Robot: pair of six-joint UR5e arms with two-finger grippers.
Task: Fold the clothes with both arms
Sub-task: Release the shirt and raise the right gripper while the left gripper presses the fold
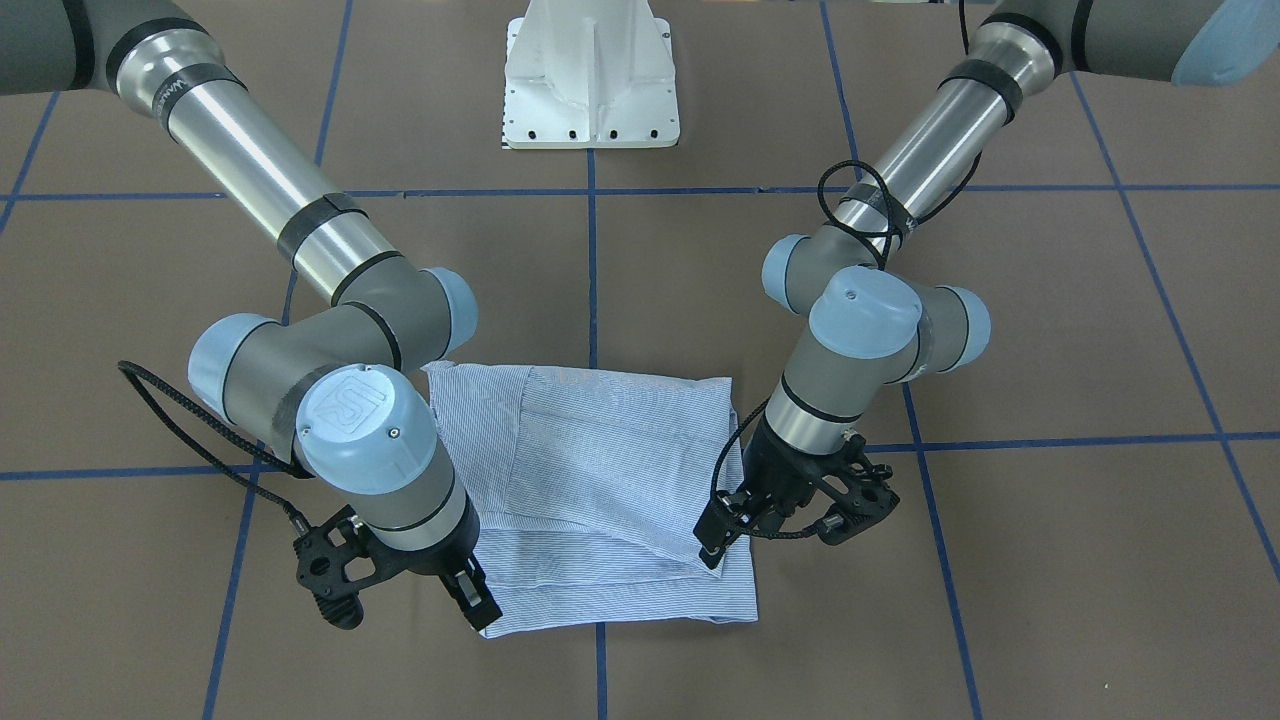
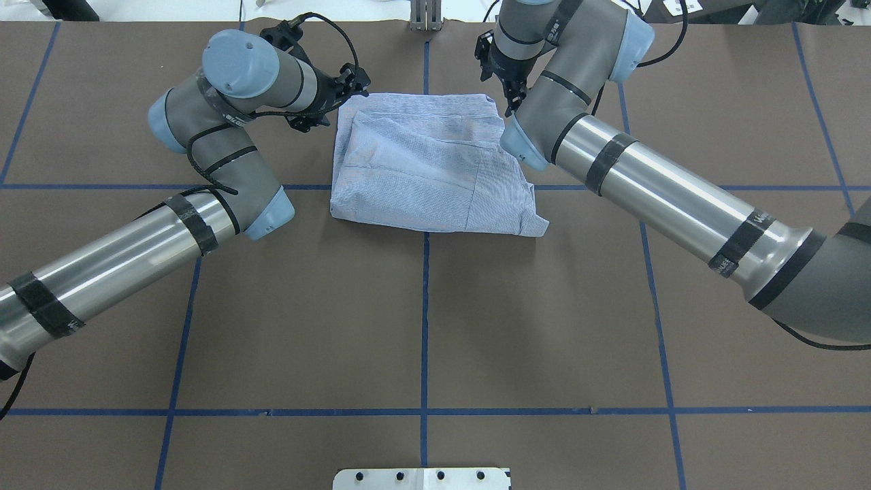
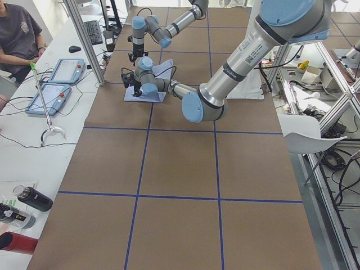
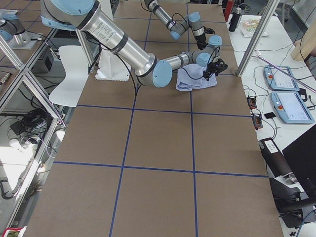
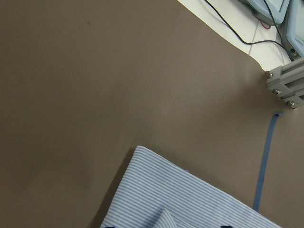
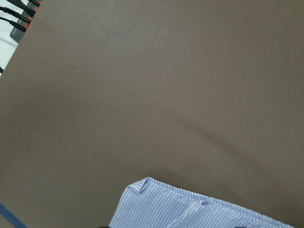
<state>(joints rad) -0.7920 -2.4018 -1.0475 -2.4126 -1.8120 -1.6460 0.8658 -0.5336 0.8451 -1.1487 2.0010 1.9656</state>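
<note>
While the light blue-and-white finely striped fabric shirt (image 1: 600,470) lay folded into a rough rectangle on the brown counter (image 1: 1050,330), both arms reached down to it. From the front, it straddled the middle blue tape line, well away from the white pedestal base (image 1: 592,75). The black left gripper (image 1: 775,532) stood at one side edge of the shirt, jaws spread wide and grasping nothing, one jaw over the cloth's edge, the other over the cloth too. The black right gripper (image 1: 410,605) stood at the opposite corner, jaws likewise released.

From overhead, the shirt sat near the counter's far edge, with one gripper at each far corner.

From the left end, both arms met over the shirt far down the counter. A seated person (image 3: 19,31) and two grey-blue tablet-like control pendants (image 3: 64,70) were at the side bench.

From the right end, the shirt lay under both wrists.

Each wrist camera showed only one striped corner on bare counter. Neither showed the jaws clearly.
</note>
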